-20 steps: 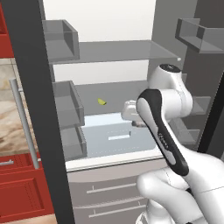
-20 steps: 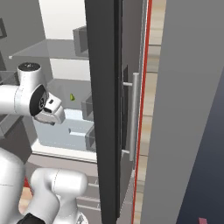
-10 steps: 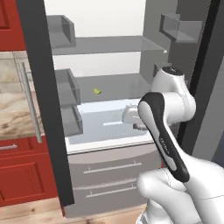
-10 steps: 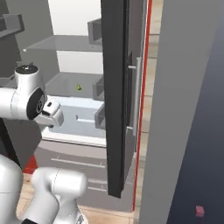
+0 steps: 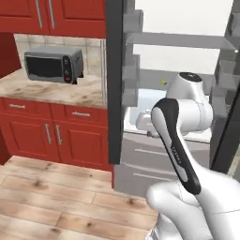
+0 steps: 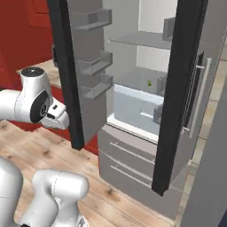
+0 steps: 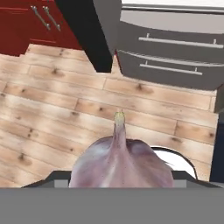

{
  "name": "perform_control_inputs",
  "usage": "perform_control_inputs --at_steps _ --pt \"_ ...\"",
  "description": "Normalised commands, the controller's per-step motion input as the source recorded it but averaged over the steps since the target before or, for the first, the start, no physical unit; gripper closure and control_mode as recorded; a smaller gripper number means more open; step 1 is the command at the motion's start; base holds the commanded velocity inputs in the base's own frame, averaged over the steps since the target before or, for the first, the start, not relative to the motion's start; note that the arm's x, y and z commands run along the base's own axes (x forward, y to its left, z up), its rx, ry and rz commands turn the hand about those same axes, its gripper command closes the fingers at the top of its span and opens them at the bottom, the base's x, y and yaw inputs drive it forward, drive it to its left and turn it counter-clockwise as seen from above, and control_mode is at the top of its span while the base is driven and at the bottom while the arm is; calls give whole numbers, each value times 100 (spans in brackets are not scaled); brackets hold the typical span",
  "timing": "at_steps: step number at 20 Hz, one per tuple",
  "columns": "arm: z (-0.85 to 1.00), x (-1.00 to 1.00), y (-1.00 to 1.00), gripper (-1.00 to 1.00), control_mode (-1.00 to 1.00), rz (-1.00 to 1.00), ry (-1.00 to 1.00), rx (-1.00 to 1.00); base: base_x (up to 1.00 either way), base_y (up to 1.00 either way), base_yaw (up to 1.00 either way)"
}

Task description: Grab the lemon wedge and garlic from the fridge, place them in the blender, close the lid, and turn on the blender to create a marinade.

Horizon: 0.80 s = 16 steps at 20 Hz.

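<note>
Pinkish-white garlic point(image 7: 121, 164) is seen clamped in the gripper point(image 6: 59, 119), held over the wooden floor outside the fridge point(image 6: 133, 106), while the lemon wedge point(image 6: 149, 83) is left on its shelf and blender, lid and dial are yet to be dealt with.

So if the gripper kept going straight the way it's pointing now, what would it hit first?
Probably the light wooden plank floor in front of the grey fridge drawers. The gripper, jaws shut on the pinkish-white garlic bulb, points downward; depth is unclear.
</note>
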Motion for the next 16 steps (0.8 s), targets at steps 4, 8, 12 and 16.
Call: perform_control_inputs --at_steps 4,8,12,16 --pt "0 0 0 100 100 0 0 0 -12 0 100" --pt "0 0 0 100 100 0 0 0 -8 0 100" --pt "0 0 0 100 100 0 0 0 -6 0 100" --pt "0 0 0 100 100 0 0 0 -6 0 100"
